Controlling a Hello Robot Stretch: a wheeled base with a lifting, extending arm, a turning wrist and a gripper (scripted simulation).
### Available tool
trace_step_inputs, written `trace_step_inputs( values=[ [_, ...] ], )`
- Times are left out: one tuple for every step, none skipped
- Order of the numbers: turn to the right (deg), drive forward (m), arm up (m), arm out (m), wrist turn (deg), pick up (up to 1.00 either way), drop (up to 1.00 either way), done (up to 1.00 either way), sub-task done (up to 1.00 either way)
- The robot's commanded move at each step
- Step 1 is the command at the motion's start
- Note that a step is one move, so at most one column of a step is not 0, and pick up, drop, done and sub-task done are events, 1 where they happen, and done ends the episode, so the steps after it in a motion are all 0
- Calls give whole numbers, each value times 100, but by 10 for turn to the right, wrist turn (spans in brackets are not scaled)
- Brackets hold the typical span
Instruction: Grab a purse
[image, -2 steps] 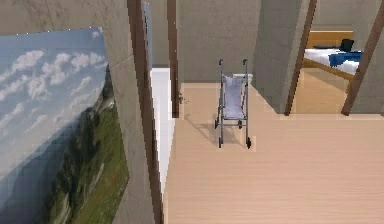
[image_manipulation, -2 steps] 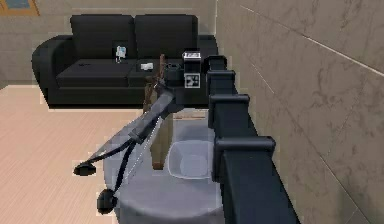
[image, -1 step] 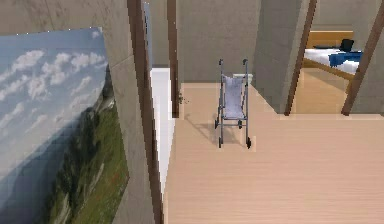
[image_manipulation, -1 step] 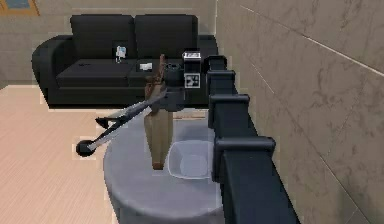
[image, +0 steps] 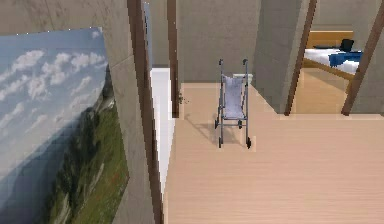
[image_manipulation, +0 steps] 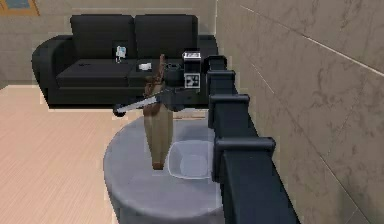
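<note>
Table (image_manipulation: 130, 190): stood near, grey, round.
Room: black sofa (image_manipulation: 90, 55) stood far.
Bowl (image_manipulation: 192, 160): sat right of upright brown thing (image_manipulation: 157, 135).
Tool (image_manipulation: 128, 107): whether it held anything couldn't be told.

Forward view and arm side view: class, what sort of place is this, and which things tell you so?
Most likely a furnished home: a black sofa in a living area, a bed in a side room, and a landscape picture on a wall.

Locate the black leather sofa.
Arm side view's upper left: the black leather sofa stands against the far wall, beyond the round grey table.
</note>
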Motion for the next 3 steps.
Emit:
trace_step_inputs(
  values=[
    [0,0,0,0,180,0,0,0,0],
    [0,0,0,0,0,100,0,0,0],
    [0,0,0,0,0,0,0,100,0]
  ],
)
